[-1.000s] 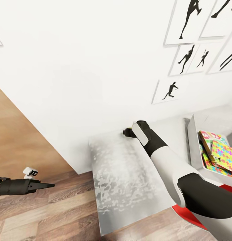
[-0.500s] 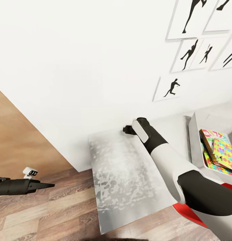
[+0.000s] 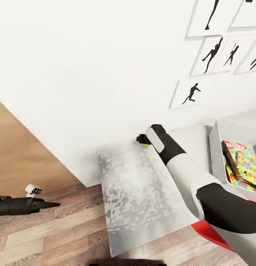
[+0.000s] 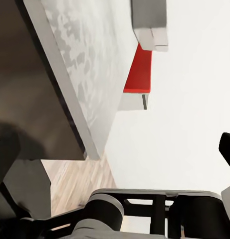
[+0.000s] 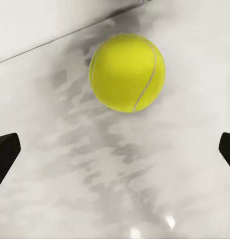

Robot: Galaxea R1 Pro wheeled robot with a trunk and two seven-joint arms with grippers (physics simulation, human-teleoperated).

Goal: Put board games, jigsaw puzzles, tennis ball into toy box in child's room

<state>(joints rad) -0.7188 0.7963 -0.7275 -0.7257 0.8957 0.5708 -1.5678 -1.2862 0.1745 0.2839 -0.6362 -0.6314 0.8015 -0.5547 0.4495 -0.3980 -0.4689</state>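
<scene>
The table point(image 3: 139, 192), with its mottled grey-white top, stands end-on against the white wall point(image 3: 87, 66), and everything else is placed from it; the wood-plank floor point(image 3: 50, 236) spreads out beside its near end, and black silhouette pictures point(image 3: 189, 94) hang on the wall above its far part; a red chair point(image 3: 207, 231) shows at the table's near edge under the right arm point(image 3: 187, 177), which reaches across the top toward the wall; the toy box point(image 3: 216, 155) sits on the table well apart from the wall corner, and inside it lie a colourful board game point(image 3: 233, 147) and a jigsaw puzzle point(image 3: 248, 164) resting on top of other printed pieces; the left gripper point(image 3: 50, 204) hangs over the floor, well off the table's side, and whether its fingers are apart or together cannot be told; the right gripper point(image 3: 142, 139) is at the table's far edge by the wall, its jaws spread wide and holding nothing; the tennis ball point(image 5: 127, 72) rests on the table top close to the wall, just ahead of the right gripper's fingertips point(image 5: 5, 152) and untouched by them.
</scene>
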